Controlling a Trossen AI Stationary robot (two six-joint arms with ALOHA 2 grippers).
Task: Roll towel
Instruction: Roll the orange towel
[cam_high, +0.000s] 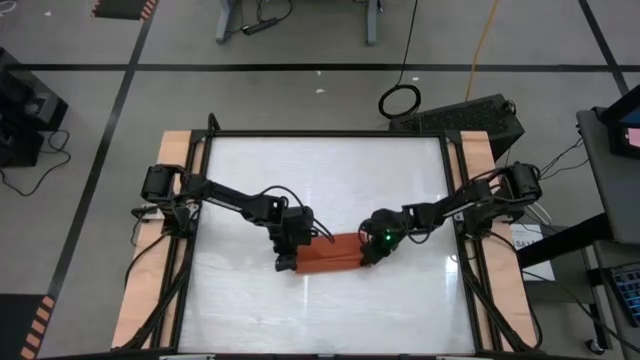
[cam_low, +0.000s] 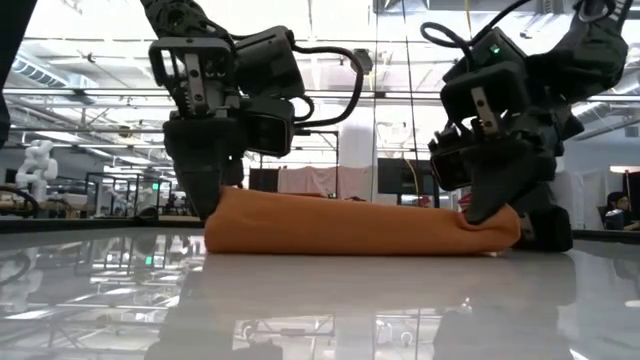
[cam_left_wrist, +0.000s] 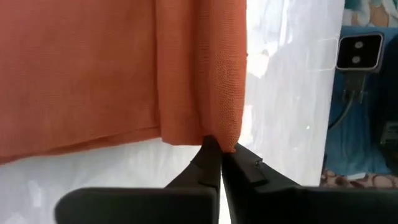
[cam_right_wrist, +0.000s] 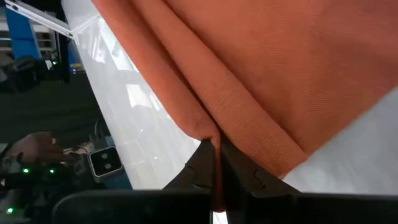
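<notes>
One towel, two grippers, one table.

A single orange towel (cam_high: 330, 254) lies just below the frame's centre; two grippers, the left gripper (cam_high: 288, 262) and the right gripper (cam_high: 368, 256), sit one at each of its ends; one white table (cam_high: 320, 175) fills the middle of the frame.

Overhead, table-level, wrist cameras (close) all share the towel (cam_high: 327, 254).

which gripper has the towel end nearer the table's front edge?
The left gripper: shut on the towel at its left end, which sits slightly lower in the high view than the right gripper pinching the other end.
</notes>
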